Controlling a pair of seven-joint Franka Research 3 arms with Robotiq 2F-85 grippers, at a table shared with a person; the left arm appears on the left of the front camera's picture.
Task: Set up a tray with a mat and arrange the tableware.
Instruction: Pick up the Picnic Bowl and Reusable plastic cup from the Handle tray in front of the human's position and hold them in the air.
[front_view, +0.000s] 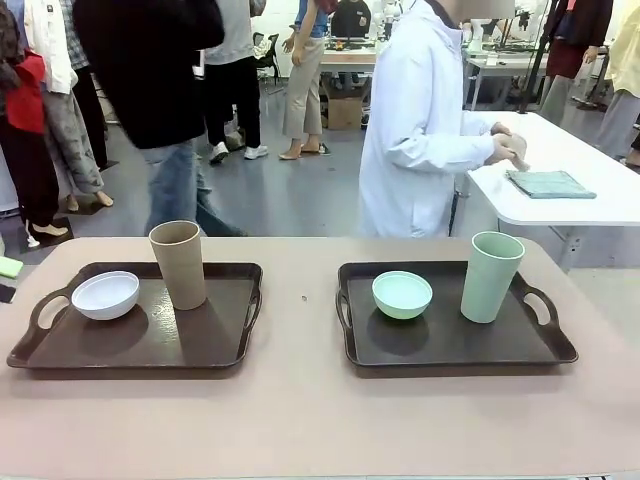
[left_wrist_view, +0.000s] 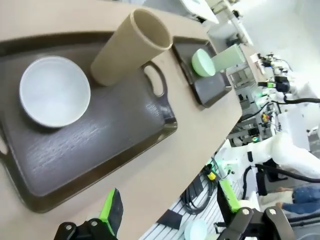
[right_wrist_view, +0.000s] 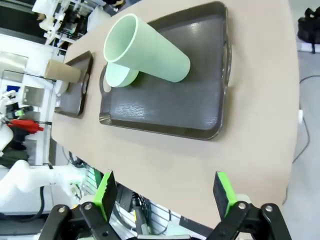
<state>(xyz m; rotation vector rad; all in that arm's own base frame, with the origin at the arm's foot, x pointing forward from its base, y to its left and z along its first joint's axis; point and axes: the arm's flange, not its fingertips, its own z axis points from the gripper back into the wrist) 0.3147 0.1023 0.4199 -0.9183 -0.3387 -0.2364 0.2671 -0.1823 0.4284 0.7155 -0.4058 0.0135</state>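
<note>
Carrying bowls (front_view: 105, 295) and cups (front_view: 178, 265), the trays (front_view: 200, 340) are lying unlined, mat-laying pending; left gripper (left_wrist_view: 167, 200) and right gripper (right_wrist_view: 164, 187) are hovering near them, fingers apart.

– Light?
– Bright, even, from overhead; soft shadows, faint sheen on the tray (left_wrist_view: 115, 130) just ahead of the left gripper (left_wrist_view: 167, 200).
– Sharpness?
– Passer-by (front_view: 150, 90) smeared; wrist views bow at edges.
</note>
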